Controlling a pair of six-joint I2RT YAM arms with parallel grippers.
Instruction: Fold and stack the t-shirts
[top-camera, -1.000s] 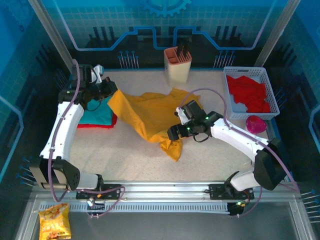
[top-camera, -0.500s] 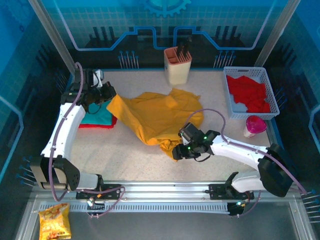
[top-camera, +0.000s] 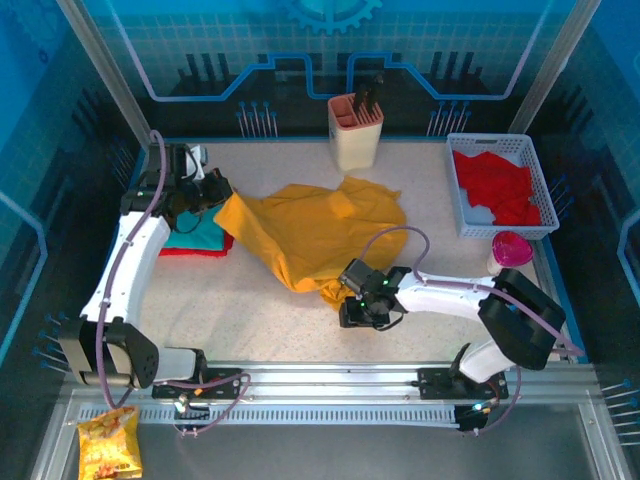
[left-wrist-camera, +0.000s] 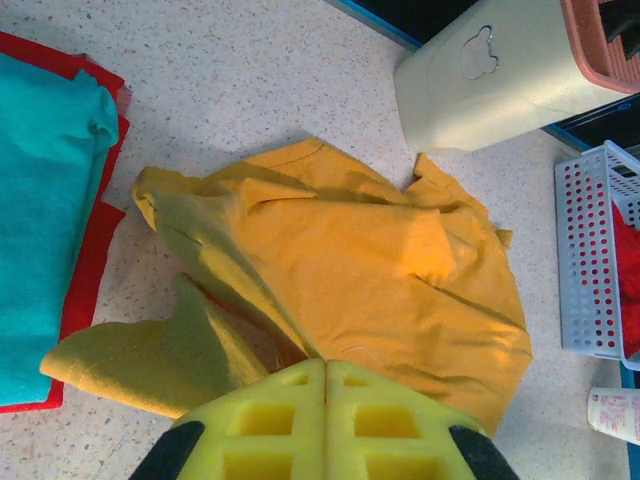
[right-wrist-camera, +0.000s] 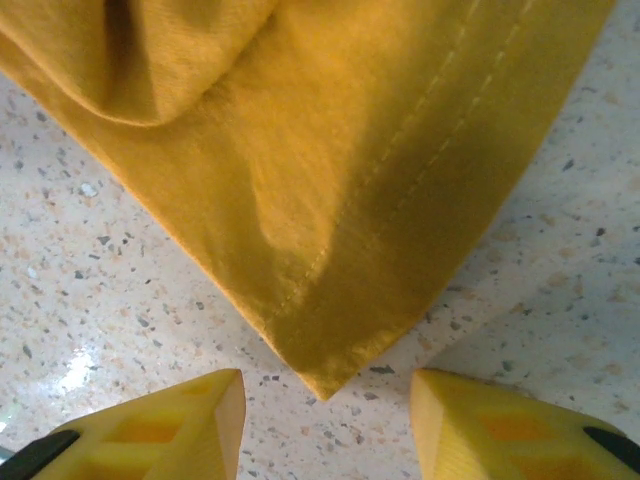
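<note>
Mustard-yellow soft cloth t-shirt (top-camera: 320, 235), crumpled mid-tabletop (top-camera: 250, 310), long axis running from its far-left corner beside the folded teal and red tees (top-camera: 195, 235) to a near hem corner (right-wrist-camera: 325, 370). Left hand (left-wrist-camera: 325, 385): pads pressed together, apparently pinching that far-left corner. Right hand (right-wrist-camera: 325, 425): fingers spread, empty, low over the speckled surface, the hem corner just ahead and centred between them, so this arm is nearer.

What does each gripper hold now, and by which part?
Left gripper pinches the mustard t-shirt at its left edge; right gripper is open, holding nothing.
</note>
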